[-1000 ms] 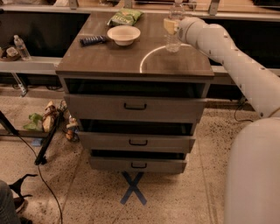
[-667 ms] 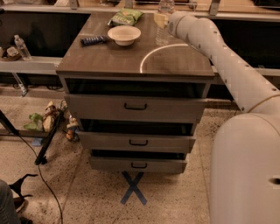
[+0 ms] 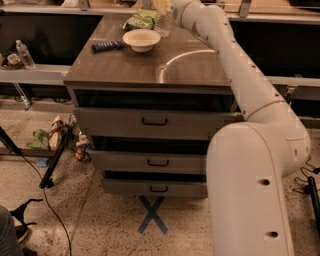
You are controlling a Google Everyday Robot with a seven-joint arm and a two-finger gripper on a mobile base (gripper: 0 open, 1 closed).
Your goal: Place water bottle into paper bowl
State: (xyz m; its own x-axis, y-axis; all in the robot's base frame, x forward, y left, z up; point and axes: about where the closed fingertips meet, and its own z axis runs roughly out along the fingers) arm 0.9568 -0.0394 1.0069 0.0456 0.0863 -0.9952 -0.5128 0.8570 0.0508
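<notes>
The water bottle (image 3: 163, 25), clear and ribbed, hangs in my gripper (image 3: 163, 7) at the top edge of the camera view, above the far part of the tabletop. The gripper is shut on the bottle's upper part, which is partly cut off by the frame. The paper bowl (image 3: 141, 39), cream-white and empty, sits on the wooden cabinet top (image 3: 195, 70), just left of and nearer than the bottle. My white arm reaches in from the lower right across the cabinet's right side.
A green snack bag (image 3: 141, 19) lies behind the bowl and a dark blue bar (image 3: 106, 46) to its left. The cabinet has three drawers (image 3: 154, 121). A small bottle stands on a left shelf. Cables and litter lie on the floor.
The gripper has carried the water bottle leftward along the far side of the tabletop, from the right part to just beside the bowl.
</notes>
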